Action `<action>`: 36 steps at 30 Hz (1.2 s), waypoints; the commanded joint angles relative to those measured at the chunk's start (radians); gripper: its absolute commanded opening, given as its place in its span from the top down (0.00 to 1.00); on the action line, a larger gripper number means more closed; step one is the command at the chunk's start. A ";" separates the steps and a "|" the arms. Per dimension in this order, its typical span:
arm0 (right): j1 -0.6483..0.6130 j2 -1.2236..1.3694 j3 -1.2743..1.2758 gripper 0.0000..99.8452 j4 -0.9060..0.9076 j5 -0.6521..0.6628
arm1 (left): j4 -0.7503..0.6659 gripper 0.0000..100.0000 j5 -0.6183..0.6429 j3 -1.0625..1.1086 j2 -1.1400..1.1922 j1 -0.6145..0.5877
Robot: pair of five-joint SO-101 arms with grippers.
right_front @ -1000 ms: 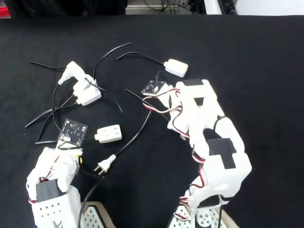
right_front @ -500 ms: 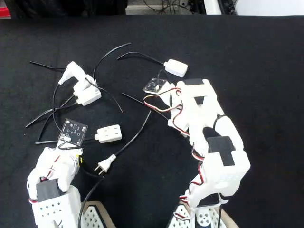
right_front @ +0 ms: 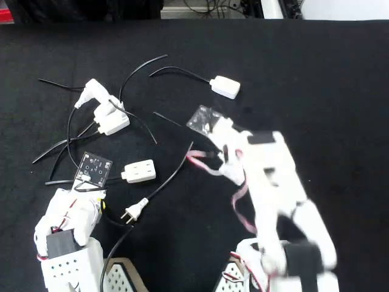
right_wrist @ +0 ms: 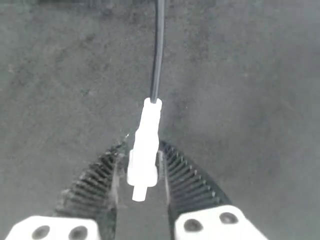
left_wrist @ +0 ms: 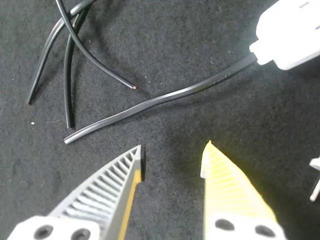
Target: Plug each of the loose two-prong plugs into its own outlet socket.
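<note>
Between ribbed black fingers, a slim white plug is being clamped by the right gripper, at seven o'clock from a boxy outlet; the left gripper is being held agape.

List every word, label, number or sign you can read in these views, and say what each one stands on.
None can be read.
White outlet socket: faint marks near its edge, too blurred to read.
White plug held in the right gripper: plain, with no print that shows.
</note>
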 commanded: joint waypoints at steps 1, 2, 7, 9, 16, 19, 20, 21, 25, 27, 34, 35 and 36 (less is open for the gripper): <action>0.054 -0.295 0.119 0.99 -0.120 -0.095 | 0.015 0.80 0.005 0.001 -0.009 -0.013; 0.064 -0.360 0.133 0.99 -0.120 -0.123 | 0.014 0.80 0.006 0.001 -0.009 -0.013; 0.064 -0.656 0.177 0.99 -0.055 -0.215 | -0.006 0.80 0.011 0.008 -0.009 -0.007; 0.038 -0.760 0.173 0.99 -0.006 -0.226 | -0.006 0.80 0.011 0.012 -0.009 -0.002; -0.121 -1.047 0.165 0.99 0.149 -0.313 | -0.003 0.80 0.077 -0.048 -0.011 -0.010; -0.190 -1.130 0.137 0.99 0.207 -0.368 | -0.006 0.80 0.255 -0.145 -0.011 0.001; -0.224 -1.158 0.128 0.99 0.221 -0.376 | -0.011 0.80 0.298 -0.186 -0.011 0.018; -0.264 -1.181 0.117 0.99 0.233 -0.387 | -0.015 0.80 0.334 -0.226 -0.011 0.041; -0.453 -1.268 0.108 0.99 0.249 -0.454 | -0.018 0.80 0.503 -0.412 -0.011 0.148; -0.535 -1.293 0.120 0.99 0.249 -0.463 | -0.025 0.80 0.577 -0.489 -0.011 0.225; -0.740 -1.334 0.245 0.99 0.221 -0.462 | -0.262 0.80 0.624 -0.453 -0.008 0.481; -0.740 -1.334 0.265 0.99 0.212 -0.462 | -0.273 0.80 0.624 -0.446 -0.008 0.516; -0.740 -1.334 0.285 0.99 0.199 -0.462 | -0.275 0.80 0.621 -0.446 -0.006 0.555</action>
